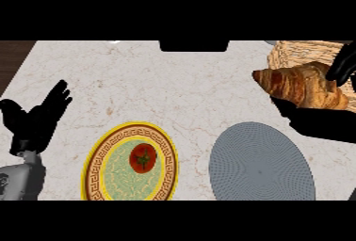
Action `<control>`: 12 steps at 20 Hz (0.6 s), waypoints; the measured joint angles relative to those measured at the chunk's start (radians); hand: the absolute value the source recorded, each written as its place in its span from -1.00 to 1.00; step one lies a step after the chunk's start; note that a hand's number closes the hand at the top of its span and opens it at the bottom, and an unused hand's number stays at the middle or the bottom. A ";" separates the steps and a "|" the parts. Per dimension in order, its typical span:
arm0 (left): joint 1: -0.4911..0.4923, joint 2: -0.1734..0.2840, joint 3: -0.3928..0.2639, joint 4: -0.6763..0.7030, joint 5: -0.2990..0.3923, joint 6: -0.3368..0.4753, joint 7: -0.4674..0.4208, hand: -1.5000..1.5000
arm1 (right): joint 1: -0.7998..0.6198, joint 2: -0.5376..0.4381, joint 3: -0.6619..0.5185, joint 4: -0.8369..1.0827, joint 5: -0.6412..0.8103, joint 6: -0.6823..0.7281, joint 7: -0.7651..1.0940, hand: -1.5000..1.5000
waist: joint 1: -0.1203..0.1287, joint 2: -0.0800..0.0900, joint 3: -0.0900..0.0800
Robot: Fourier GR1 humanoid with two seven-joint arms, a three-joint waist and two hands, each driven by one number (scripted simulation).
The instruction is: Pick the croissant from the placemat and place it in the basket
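Croissant [303, 87] up in air at far right, off placemat, held in my right hand.

Left to right:
- My left hand [38, 117] at left edge, fingers up, open, holds nothing. Just resting, out of way.
- Plate [97, 160] with yellow rim, red tomato [143, 158] in middle. Not my job, leave alone.
- Grey round placemat [261, 162], nothing on it now.
- My right hand [313, 120] curled round croissant from below and behind, carrying it next to basket [295, 54], so drop is short.

Croissant: golden brown, stripy, shiny crust, pointy end toward left.
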 measured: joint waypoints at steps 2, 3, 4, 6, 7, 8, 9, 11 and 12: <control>-0.009 0.000 0.003 0.004 0.001 0.001 0.001 0.00 | -0.022 -0.035 -0.048 0.081 -0.007 -0.022 -0.041 1.00 | 0.000 0.001 0.000; 0.000 -0.004 0.001 -0.006 0.001 0.003 0.003 0.00 | -0.022 -0.053 -0.070 0.112 -0.010 -0.033 -0.064 1.00 | 0.000 0.000 0.000; 0.000 -0.006 0.001 0.009 -0.004 0.004 -0.013 0.00 | -0.032 -0.072 -0.095 0.147 -0.019 -0.040 -0.082 1.00 | -0.001 0.001 0.001; -0.014 -0.005 0.002 0.013 -0.007 0.009 0.000 0.00 | -0.040 -0.113 -0.147 0.224 -0.043 -0.057 -0.138 1.00 | -0.002 0.001 0.001; -0.023 0.000 0.007 0.023 -0.006 0.007 -0.001 0.00 | -0.034 -0.128 -0.164 0.253 -0.050 -0.070 -0.169 1.00 | -0.003 0.001 0.001; -0.024 -0.001 0.008 0.022 -0.005 0.008 0.003 0.00 | -0.027 -0.143 -0.181 0.288 -0.059 -0.082 -0.206 1.00 | -0.003 0.001 0.001; -0.023 -0.003 0.009 0.031 -0.005 0.007 -0.007 0.00 | -0.036 -0.164 -0.197 0.332 -0.067 -0.090 -0.235 1.00 | -0.002 0.001 0.001; -0.025 -0.004 0.010 0.047 -0.010 0.008 -0.020 0.00 | -0.027 -0.203 -0.226 0.396 -0.081 -0.104 -0.302 1.00 | -0.003 0.001 0.001; -0.013 -0.008 0.008 0.042 -0.009 0.004 -0.026 0.00 | -0.034 -0.218 -0.238 0.439 -0.083 -0.120 -0.332 1.00 | -0.002 0.001 0.001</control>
